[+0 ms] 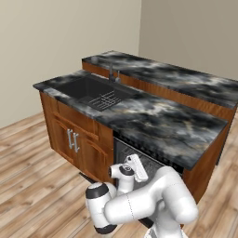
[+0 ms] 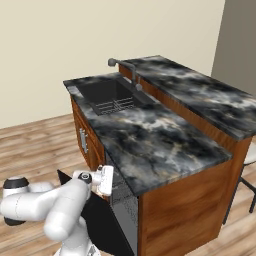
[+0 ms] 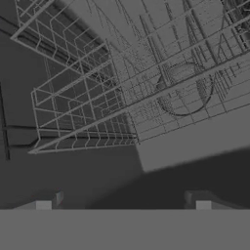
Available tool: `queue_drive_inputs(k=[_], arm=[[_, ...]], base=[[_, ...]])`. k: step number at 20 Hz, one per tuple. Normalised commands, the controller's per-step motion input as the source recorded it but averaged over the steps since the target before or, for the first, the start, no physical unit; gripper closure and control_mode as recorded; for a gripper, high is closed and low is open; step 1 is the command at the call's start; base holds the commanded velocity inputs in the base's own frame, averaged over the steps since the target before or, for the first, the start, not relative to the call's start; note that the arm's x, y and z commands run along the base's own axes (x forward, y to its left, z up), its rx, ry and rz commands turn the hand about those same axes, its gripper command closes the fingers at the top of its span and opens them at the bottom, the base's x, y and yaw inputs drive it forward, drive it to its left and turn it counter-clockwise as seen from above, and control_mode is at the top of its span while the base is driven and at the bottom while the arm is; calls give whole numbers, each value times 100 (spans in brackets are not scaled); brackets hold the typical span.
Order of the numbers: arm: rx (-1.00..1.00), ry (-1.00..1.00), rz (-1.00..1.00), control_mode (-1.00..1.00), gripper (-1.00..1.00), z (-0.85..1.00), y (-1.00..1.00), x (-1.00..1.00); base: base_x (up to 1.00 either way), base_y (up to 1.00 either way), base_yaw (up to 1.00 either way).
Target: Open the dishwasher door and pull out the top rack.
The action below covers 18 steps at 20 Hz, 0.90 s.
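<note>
We see a kitchen island with a dark marbled countertop [image 1: 158, 121] and a black sink [image 1: 90, 88] set into it. From the left base view, brown wooden cabinet doors [image 1: 69, 139] with silver handles sit under the sink, and to their right the dishwasher opening shows as a dark grey recess, partly hidden behind the white arm. The right base view adds what the left one hides: the dishwasher door [image 2: 102, 222], a flat black panel, hangs open, tilted down and outward toward the floor beside the arm. This view also shows the curved faucet [image 2: 125, 67] at the back of the sink.

The gripper [image 2: 105, 181] points into the opening just under the countertop edge. From the hand view we look inside the dishwasher: the top rack [image 3: 122, 97], a grid of thin grey wire, spreads across the upper part of the frame at a slant, above and ahead of the gripper [image 3: 122, 205]. The two fingertips [image 3: 44, 205] stand well apart, so the jaws are wide, with nothing between them.
</note>
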Motion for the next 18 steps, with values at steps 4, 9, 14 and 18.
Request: queue_drive_inputs(k=[4,9,14,18], arm=[[-26,0,-6,-100,-100,-34,27,26],[-24,0,-7,-100,-100,-28,14,42],[-21,4,-7,-100,-100,-42,8,49],[-20,6,-6,-100,-100,-52,10,44]], base=[[0,0,0],[0,0,0],[0,0,0],[0,0,0]])
